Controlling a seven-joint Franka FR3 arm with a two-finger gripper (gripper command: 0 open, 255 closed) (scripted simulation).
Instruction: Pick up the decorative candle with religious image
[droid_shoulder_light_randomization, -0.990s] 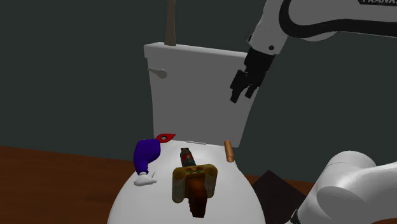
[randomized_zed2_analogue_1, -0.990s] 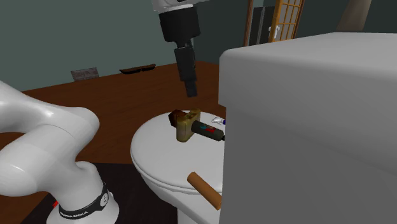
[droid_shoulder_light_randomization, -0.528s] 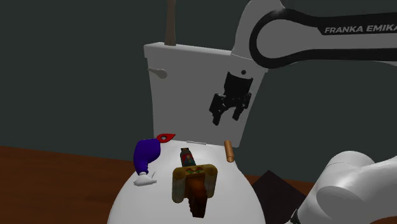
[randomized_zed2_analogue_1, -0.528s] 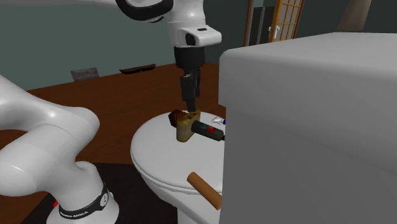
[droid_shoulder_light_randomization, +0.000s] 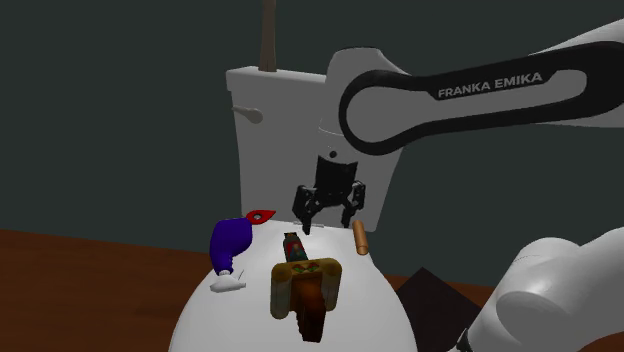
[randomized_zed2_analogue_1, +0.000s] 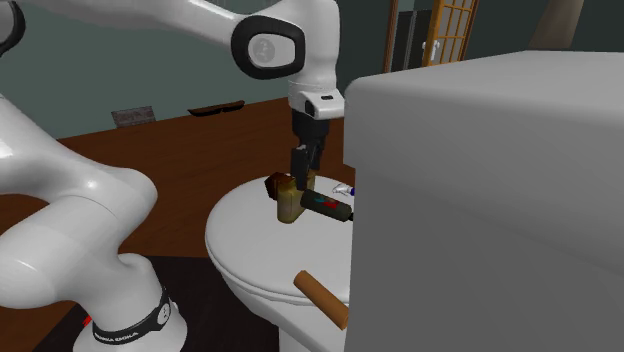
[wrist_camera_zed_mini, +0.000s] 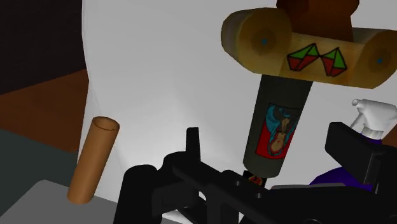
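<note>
right under us, the gripper hangs with its two black fingers spread wide and touching nothing. the candle sits in the gap below them. it's a dark cylinder lying on its side on the white toilet lid, picture label facing up. we'd say the fingers are set across its width on purpose, so a straight drop would straddle the round body rather than its ends. just past it, the candle's far end runs up against a tan wooden piece with red and green triangles (whether they truly touch, we can't tell). that's the awkward bit, since a grasp too far along could catch it. to one side of the candle lies a blue spray bottle with a white trigger. on the other side a brown cylinder rests near the lid's edge, well apart. in the shoulder view the white tank rises behind the lid. we judge this the approach: lined up, candle not yet held, descent and closing left to do.
</note>
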